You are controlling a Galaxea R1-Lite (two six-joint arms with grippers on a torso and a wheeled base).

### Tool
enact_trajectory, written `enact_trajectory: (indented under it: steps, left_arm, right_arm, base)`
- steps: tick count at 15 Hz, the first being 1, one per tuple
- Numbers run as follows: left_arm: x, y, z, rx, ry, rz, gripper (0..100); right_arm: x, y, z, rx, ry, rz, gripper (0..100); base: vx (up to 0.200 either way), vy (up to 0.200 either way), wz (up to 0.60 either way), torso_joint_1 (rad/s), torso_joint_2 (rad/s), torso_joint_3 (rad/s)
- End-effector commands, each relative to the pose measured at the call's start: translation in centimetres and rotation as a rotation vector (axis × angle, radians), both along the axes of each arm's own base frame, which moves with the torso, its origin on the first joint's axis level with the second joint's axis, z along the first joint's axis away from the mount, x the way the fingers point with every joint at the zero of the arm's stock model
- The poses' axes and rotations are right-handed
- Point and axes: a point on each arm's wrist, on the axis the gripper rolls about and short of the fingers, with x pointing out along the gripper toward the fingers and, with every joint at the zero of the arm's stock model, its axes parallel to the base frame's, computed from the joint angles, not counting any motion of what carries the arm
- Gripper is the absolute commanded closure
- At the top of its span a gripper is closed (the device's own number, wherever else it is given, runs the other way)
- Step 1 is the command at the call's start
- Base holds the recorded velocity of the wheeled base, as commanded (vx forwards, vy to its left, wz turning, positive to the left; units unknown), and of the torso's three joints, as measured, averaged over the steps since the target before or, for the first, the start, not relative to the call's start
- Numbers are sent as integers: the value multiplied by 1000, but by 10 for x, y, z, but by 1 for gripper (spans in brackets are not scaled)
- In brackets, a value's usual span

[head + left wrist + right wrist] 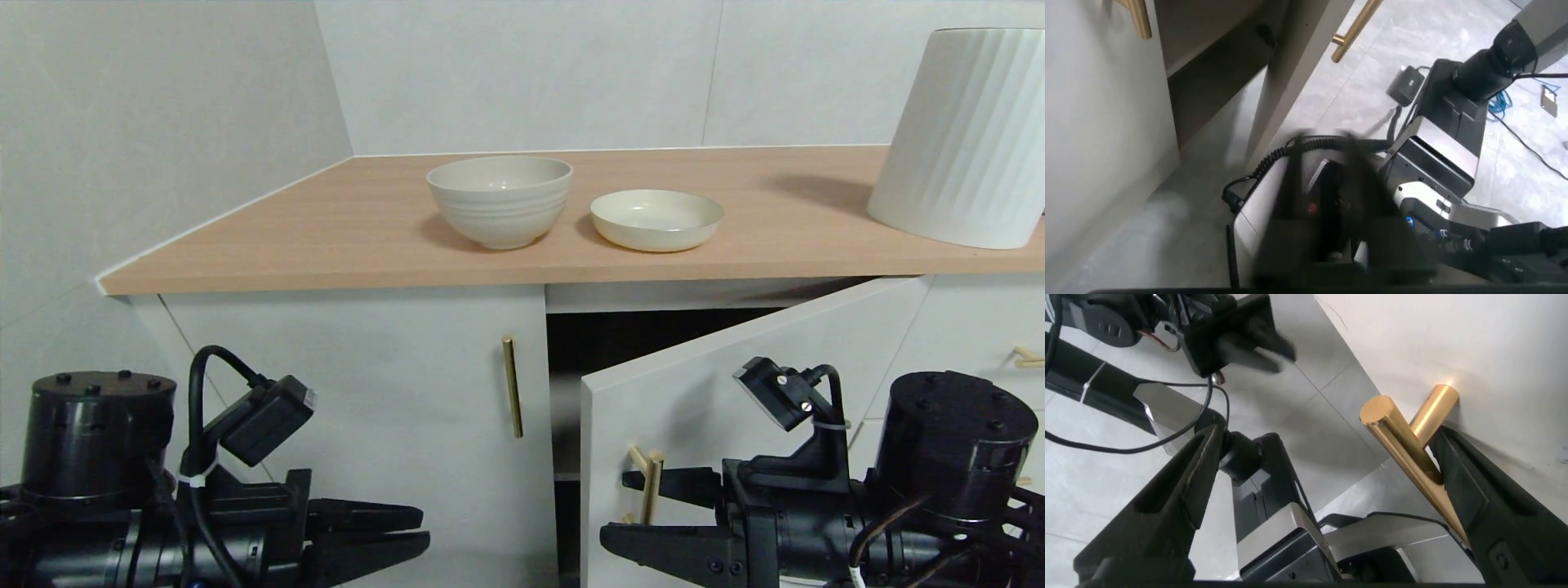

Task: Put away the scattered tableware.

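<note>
A deep beige bowl [500,200] and a shallow cream dish [655,219] stand side by side on the wooden countertop [326,237]. Below it, the right cabinet door [735,351] is swung partly open onto a dark interior [620,335]. My right gripper [614,506] is open, its fingers on either side of that door's gold handle [651,486]. In the right wrist view the handle [1409,445] lies close to one finger [1486,506]. Low at the left, in front of the closed left door [367,367], my left gripper [424,527] is still closing, with nothing in it.
A tall white ribbed shade [963,135] stands at the counter's right end. The left door carries a vertical gold handle [511,398]. Tiled walls close off the back and left. A shelf edge [1208,49] shows inside the cabinet above the grey floor.
</note>
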Motion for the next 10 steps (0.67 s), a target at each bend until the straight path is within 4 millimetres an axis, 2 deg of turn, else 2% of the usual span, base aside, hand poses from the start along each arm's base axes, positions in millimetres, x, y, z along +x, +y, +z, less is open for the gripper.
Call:
enact_trajectory:
  steps: [1, 6, 9, 10]
  left_arm:
    - [4, -2, -1, 1, 7, -3, 100]
    - [20, -23, -9, -13, 49, -54, 100]
    - [50, -59, -20, -56, 12, 23, 100]
    - [53, -64, -21, -66, 5, 30, 100]
  right_arm:
    - [0, 1, -1, -4, 4, 2, 0]
    - [-1, 0, 0, -1, 1, 2, 0]
    - [-1, -1, 1, 2, -2, 2, 0]
    - [-1, -1, 1, 2, -2, -1, 0]
  base:
    - [0, 0, 0, 0, 0, 0]
    - [0, 0, 0, 0, 0, 0]
    - [0, 0, 0, 0, 0, 0]
    - [0, 0, 0, 0, 0, 0]
